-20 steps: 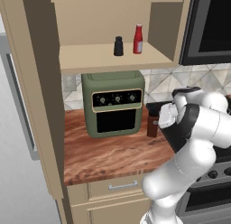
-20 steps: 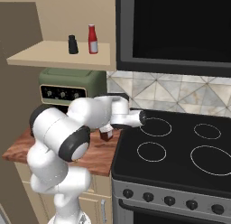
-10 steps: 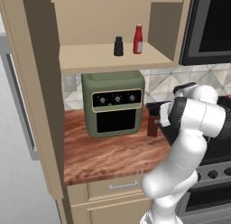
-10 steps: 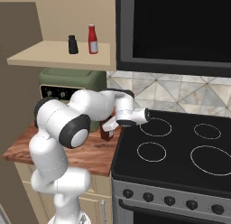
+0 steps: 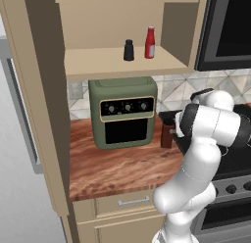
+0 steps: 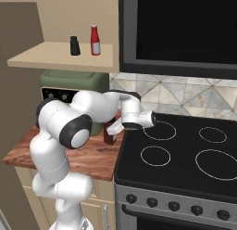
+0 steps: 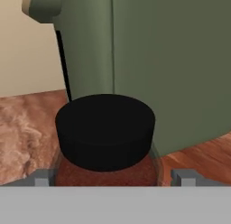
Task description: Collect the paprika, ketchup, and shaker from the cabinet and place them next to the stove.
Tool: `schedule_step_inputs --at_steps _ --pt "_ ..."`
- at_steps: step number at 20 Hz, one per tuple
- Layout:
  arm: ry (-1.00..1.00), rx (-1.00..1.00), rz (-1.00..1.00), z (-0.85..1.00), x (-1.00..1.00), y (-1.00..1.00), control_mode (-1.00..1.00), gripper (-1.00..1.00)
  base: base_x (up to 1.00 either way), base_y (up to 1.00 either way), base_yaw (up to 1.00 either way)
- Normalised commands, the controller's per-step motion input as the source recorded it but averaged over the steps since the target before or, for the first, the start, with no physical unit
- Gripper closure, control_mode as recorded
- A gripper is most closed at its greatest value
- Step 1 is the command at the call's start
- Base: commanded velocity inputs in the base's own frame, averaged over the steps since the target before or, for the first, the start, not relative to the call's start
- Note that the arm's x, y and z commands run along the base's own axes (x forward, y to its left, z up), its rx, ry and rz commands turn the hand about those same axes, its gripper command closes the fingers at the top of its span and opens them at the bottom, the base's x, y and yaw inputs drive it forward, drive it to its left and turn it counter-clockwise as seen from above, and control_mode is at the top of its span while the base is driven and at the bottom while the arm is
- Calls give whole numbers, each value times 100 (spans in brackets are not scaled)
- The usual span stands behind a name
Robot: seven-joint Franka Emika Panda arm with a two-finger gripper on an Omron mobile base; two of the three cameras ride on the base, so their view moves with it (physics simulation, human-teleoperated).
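Taking the olive-green toaster oven (image 5: 125, 112) as the landmark, the scene is reading left to right in the left base view. The oven is sitting on the wooden surface (image 5: 117, 166), toward its back. Directly above the oven, the cabinet (image 5: 117, 65) is standing open, and on its shelf the shaker (image 5: 128, 50) and the ketchup (image 5: 150, 42) are standing upright just beside each other, the shaker to the left, both above the oven's right half.

To the right of the oven, on the surface, the paprika (image 5: 167, 137) is standing upright near the oven's right side. In the hand view its black cap is showing close up, with the green wall of the oven right behind it and the reddish contents visible under the cap.

The claw (image 6: 112, 128) is hanging at the jar, reaching in from the stove side. In the hand view the two finger tips (image 7: 41, 178) are standing apart on either side of the jar with a gap between each tip and the glass, so the claw is spread wide and is not pressing on the paprika.

Farthest right of the oven, the stove (image 6: 185, 150) is lying beyond the surface's edge, its near-left burner ring just beside the jar.
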Motion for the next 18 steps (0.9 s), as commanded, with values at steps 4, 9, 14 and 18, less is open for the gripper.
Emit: schedule_step_inputs --at_steps 4,9,14,18 --pt "-2 0 -2 1 -18 4 -100 -100 0 0 0" --pt "-1 0 -3 8 -5 2 -100 -100 0 0 0" --pt "0 0 -4 21 0 0 -100 -100 0 0 0" --pt "-1 0 0 19 0 0 -100 -100 0 0 0"
